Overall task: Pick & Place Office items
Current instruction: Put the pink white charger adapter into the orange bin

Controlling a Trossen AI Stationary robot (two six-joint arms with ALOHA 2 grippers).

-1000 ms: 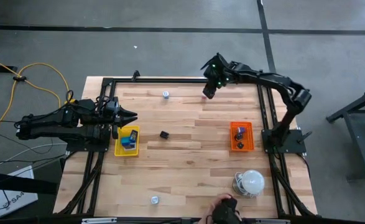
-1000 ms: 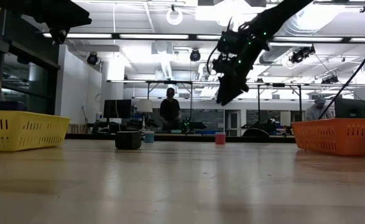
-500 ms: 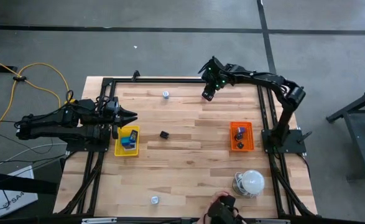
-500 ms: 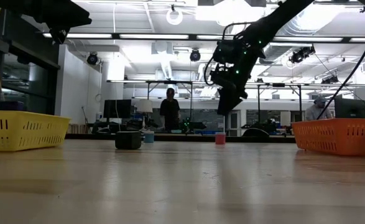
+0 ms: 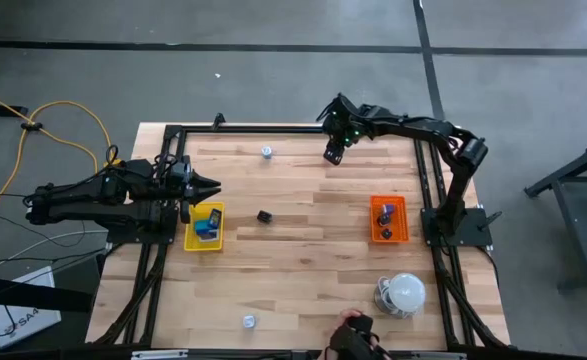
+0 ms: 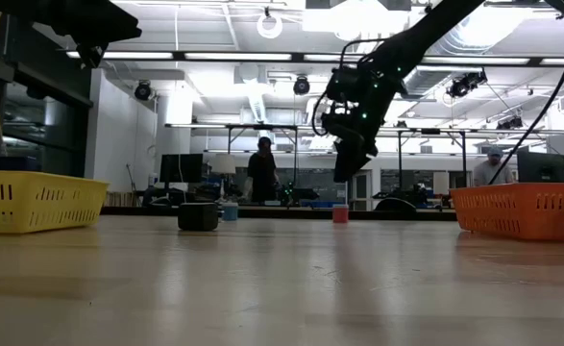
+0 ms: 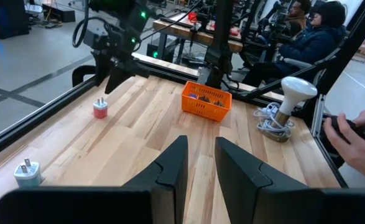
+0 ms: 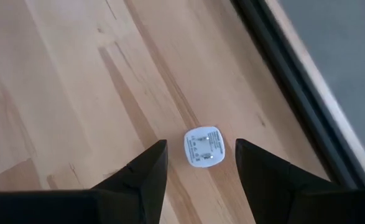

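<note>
**High view first: right hand poised over a small plug at the far edge**

High view: the right hand (image 5: pixel 333 155) sits toward 12 o'clock on the bench (image 5: pixel 303 250), its arm reaching in from the 3 o'clock side. The left hand (image 5: pixel 208 185) waits at 9 o'clock, just beside the yellow tray (image 5: pixel 204 227), which holds blue pieces. A white plug (image 5: pixel 267 152) lies at about 11 o'clock, a black block (image 5: pixel 264 216) just left of centre, and another white bit (image 5: pixel 248 321) near 7 o'clock. The orange tray (image 5: pixel 388 219) stands at 3 o'clock with dark pieces inside; a white dome lamp (image 5: pixel 405 292) is at 5 o'clock, and a person's hand (image 5: pixel 353 338) shows at the 6 o'clock edge.

Low view: the right hand (image 6: pixel 344 165) hangs clear above the bench surface, pointing down. A pink plug (image 6: pixel 340 213) stands on the wood below it, slightly to the side, and the black block (image 6: pixel 198 215) is well apart from it.

Left wrist view: the left hand (image 7: pixel 199 163) has its fingers parted with nothing between them. The pink plug (image 7: pixel 100 109) stands near the right arm's tip.

Right wrist view: the right hand (image 8: pixel 201 165) is part open, its two fingers either side of a small square plug (image 8: pixel 204 149) seen end-on, not touching it.
</note>
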